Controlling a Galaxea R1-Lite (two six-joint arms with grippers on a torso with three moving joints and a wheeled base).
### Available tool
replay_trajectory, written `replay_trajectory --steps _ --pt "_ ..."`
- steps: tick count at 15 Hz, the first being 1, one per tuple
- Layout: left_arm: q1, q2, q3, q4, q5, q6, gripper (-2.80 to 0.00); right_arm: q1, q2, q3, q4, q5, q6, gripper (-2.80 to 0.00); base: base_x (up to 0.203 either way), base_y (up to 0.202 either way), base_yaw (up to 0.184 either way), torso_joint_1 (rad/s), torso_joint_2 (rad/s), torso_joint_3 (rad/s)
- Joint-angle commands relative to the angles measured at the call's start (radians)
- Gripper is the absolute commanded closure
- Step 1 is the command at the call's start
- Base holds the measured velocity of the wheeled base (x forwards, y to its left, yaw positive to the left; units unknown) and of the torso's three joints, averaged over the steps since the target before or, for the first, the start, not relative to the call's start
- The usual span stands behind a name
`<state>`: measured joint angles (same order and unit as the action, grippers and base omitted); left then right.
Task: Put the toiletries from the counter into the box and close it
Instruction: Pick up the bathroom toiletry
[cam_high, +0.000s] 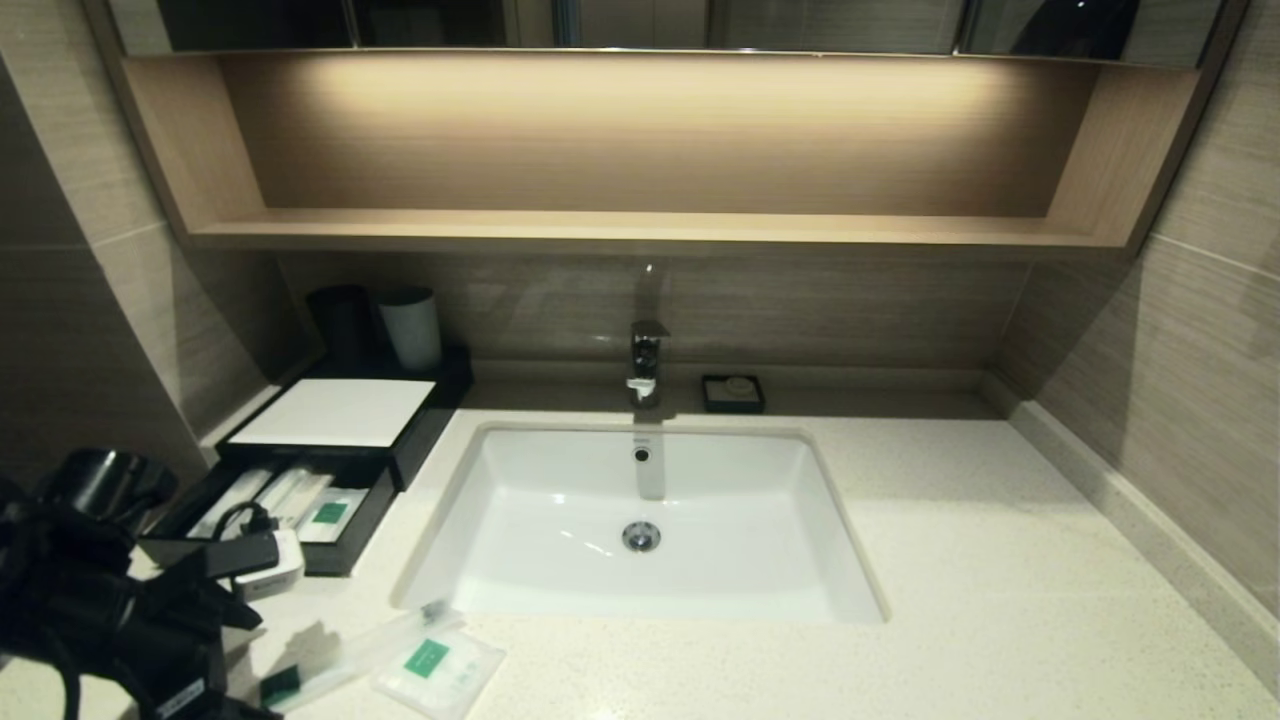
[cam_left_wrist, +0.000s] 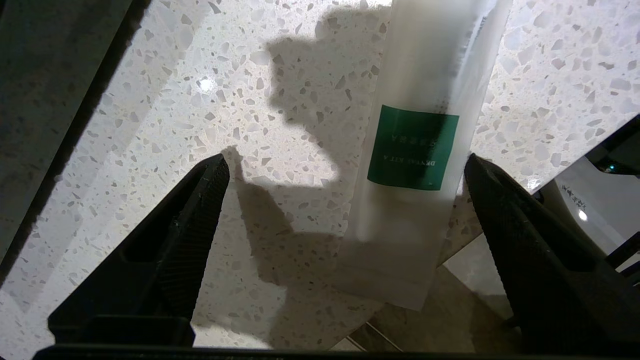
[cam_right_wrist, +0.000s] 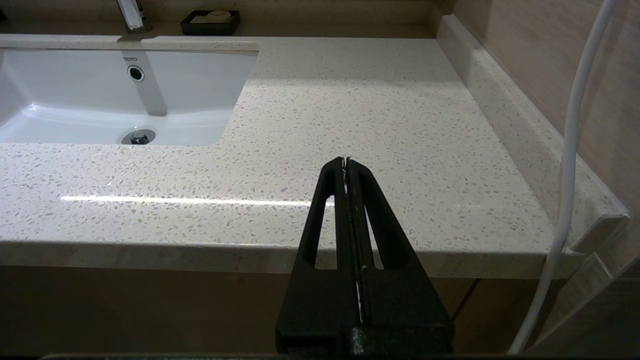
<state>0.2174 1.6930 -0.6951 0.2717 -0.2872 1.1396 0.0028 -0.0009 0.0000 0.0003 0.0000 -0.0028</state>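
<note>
Two wrapped packets lie at the front left of the counter (cam_high: 950, 560) in the head view: a long thin packet (cam_high: 350, 655) running slantwise toward the front edge, and a flat squarish packet (cam_high: 438, 672) just beside it, each with a small green label. Behind them, at the left, sits the black box (cam_high: 400, 440) with its white top panel, and its drawer (cam_high: 345, 545) is pulled out toward the front, with wrapped items lying inside. The left gripper (cam_high: 262, 560) hangs at the drawer's front edge, above the counter's left corner. Right of the white rectangular sink (cam_high: 640, 520), the speckled stone runs wide and bare to the raised strip at the wall. A small dark soap dish (cam_high: 733, 393) stands behind the sink beside the tap (cam_high: 645, 360).

Seen from the left wrist, the gripper (cam_left_wrist: 345, 165) has its black ribbed fingers (cam_left_wrist: 200, 210) spread wide over the speckled stone, gripping nothing. The long packet (cam_left_wrist: 425, 90), frosted clear plastic, lies between them, nearer one finger, its end overhanging the counter's edge. Its green square reads "DENTAL KIT A", upside down in this view.

From the right wrist, the right gripper (cam_right_wrist: 346, 165) has its fingers pressed flat together, hovering at the counter's front edge with open stone ahead. "TOTO" is printed on the sink's (cam_right_wrist: 75, 100) back wall. A white cable (cam_right_wrist: 570, 150) hangs by the wall.
</note>
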Motion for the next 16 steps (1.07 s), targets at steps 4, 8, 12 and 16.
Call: replay_trajectory --steps 4,8,12,16 --pt "0.000 0.007 0.000 0.001 -0.004 -0.002 -2.80 0.000 0.001 0.002 0.000 0.000 0.000 0.00 0.000 0.000 0.000 0.000 0.00 0.000" --pt "0.003 0.005 -0.002 0.003 -0.043 -0.025 -2.80 0.000 0.000 0.002 0.000 0.000 0.000 0.00 0.000 0.000 0.000 0.000 0.00 0.000" --pt "0.003 0.017 -0.004 0.003 -0.046 -0.024 0.00 0.000 -0.001 0.002 0.000 0.000 0.000 0.00 0.000 0.000 0.000 0.000 0.00 0.000" --pt "0.007 0.020 -0.004 0.003 -0.050 -0.023 0.00 0.000 -0.001 0.002 -0.001 0.000 0.000 0.00 0.000 0.000 0.000 0.000 0.00 0.000"
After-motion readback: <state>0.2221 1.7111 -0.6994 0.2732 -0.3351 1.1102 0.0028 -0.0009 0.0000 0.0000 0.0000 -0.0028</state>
